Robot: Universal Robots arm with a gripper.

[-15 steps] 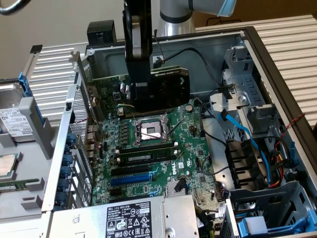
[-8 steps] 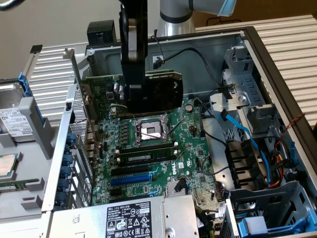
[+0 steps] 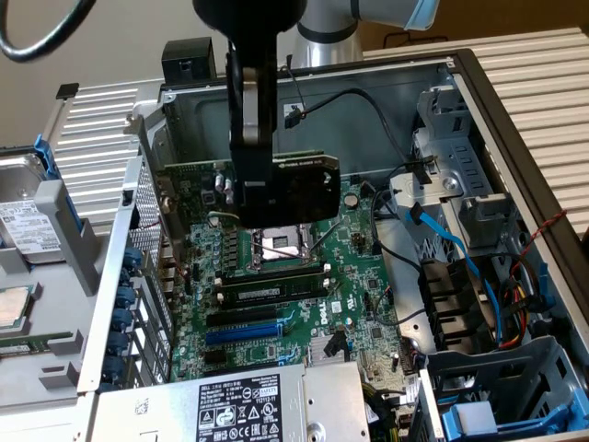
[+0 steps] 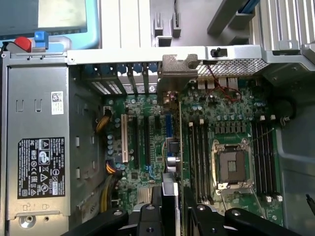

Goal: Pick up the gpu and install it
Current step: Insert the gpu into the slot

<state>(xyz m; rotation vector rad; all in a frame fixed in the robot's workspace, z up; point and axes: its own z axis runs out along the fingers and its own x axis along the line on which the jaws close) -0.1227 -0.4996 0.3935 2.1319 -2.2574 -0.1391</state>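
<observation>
My gripper point(image 3: 250, 195) is shut on the gpu point(image 3: 308, 189), a small card with a black shroud on one face and green board on the other. It holds the card upright and edge-down, in the air above the green motherboard point(image 3: 304, 308) inside the open computer case. The wrist view looks down the gripper point(image 4: 171, 209) along the gpu's thin edge to its silver end bracket point(image 4: 178, 65), which reaches toward the case's slot openings. The card's edge runs between the expansion slots and the memory slots. The blue slot point(image 4: 168, 129) lies just beside that edge.
A power supply point(image 3: 239, 405) with a white label borders the motherboard at the front. One memory stick point(image 3: 267, 293) sits in its slot. Blue and black cables point(image 3: 460, 258) and drive bays fill the exterior view's right. A drive tray point(image 3: 28, 230) lies outside the case on the left.
</observation>
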